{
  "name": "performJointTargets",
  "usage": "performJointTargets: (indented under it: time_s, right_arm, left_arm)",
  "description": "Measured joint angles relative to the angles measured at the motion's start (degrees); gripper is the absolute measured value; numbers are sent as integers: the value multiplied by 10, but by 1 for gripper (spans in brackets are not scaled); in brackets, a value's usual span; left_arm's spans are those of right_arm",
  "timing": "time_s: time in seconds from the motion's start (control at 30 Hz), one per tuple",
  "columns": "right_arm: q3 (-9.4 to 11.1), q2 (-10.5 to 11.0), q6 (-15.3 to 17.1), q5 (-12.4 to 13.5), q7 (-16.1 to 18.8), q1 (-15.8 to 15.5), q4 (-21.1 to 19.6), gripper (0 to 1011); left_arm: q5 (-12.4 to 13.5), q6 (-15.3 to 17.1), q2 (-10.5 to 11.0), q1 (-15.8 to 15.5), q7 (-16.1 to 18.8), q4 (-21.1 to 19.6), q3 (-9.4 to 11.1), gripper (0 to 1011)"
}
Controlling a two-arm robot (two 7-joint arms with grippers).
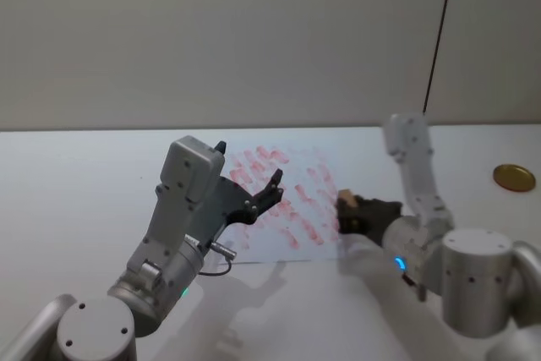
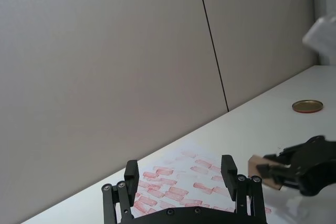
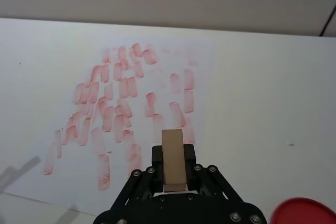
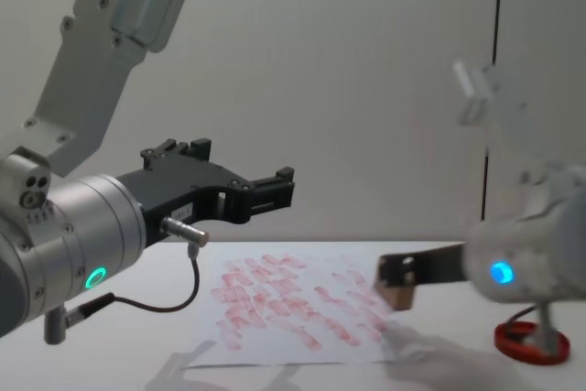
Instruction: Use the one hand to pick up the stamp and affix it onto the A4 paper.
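Pinched the stamp (image 3: 172,156) between two black fingers (image 3: 190,157), drawn in narrow around the tan block. Belonged to the right gripper (image 3: 173,165), reaching in from the desk's right front corner. Held the block low over the right edge of the A4 paper (image 3: 131,93), close to that sheet's front corner; could not tell whether touching. Called, in judgement, for a level underside, a straight descent onto a bare white patch, even pressure, then a straight lift to avoid smearing. Risked a partial print so near the sheet's edge, so probably better nudged inward first. Showed also the left gripper (image 1: 249,166) poised above the paper's left side, fingers spread wide, carrying nothing. Showed the sheet flat at mid-desk, crowded with red-pink rectangular marks. Beyond: a smooth white desk (image 1: 68,183), a red ink pad (image 4: 531,341) near its right front corner, a gold round lid (image 1: 514,177) by the right edge farther back, and a plain pale wall (image 1: 211,40) with one dark vertical seam.
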Motion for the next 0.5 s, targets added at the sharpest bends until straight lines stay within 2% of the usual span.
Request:
performJointTargets:
  time_s: [0.27, 0.5]
  right_arm:
    - [-13, -32, -6, -8, 16, 47, 92, 218]
    - [-19, -49, -10, -15, 22, 76, 144, 218]
  left_arm:
    - [0, 0, 0, 0, 0, 0, 0, 993]
    - [0, 0, 0, 0, 0, 0, 0, 993]
